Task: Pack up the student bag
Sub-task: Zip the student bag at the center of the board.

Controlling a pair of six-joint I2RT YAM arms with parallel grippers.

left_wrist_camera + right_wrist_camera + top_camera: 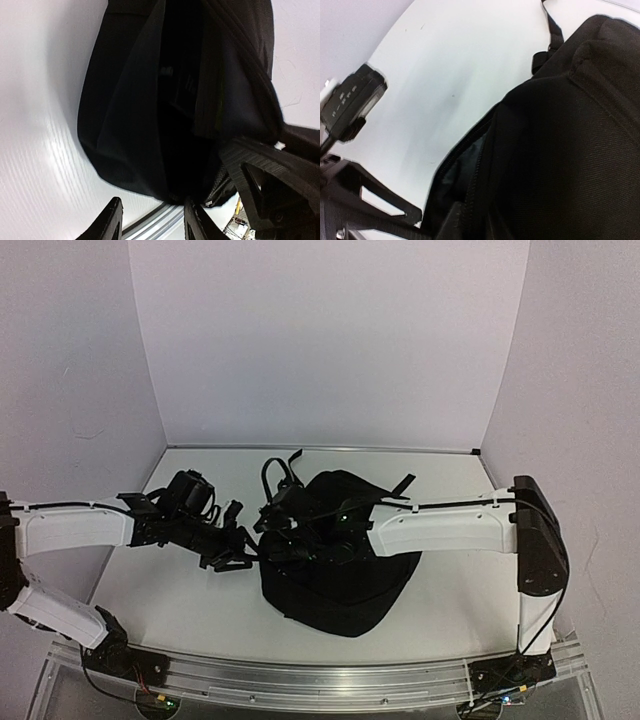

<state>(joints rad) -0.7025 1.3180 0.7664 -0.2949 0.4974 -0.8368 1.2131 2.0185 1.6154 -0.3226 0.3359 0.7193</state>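
No legible text; pale marks on black module [350, 102] too blurred to read.

Top view looks down from behind; both wrist views sit close on the student bag [340, 590].

I see a white tabletop [450, 600] closed in by three plain panels: a back wall [320, 340], a left wall [60, 390] and a right wall [590, 370], all pale with a light lilac tone. An aluminium rail [330, 680] runs along the near edge. The light is soft and even, with only weak shadows.
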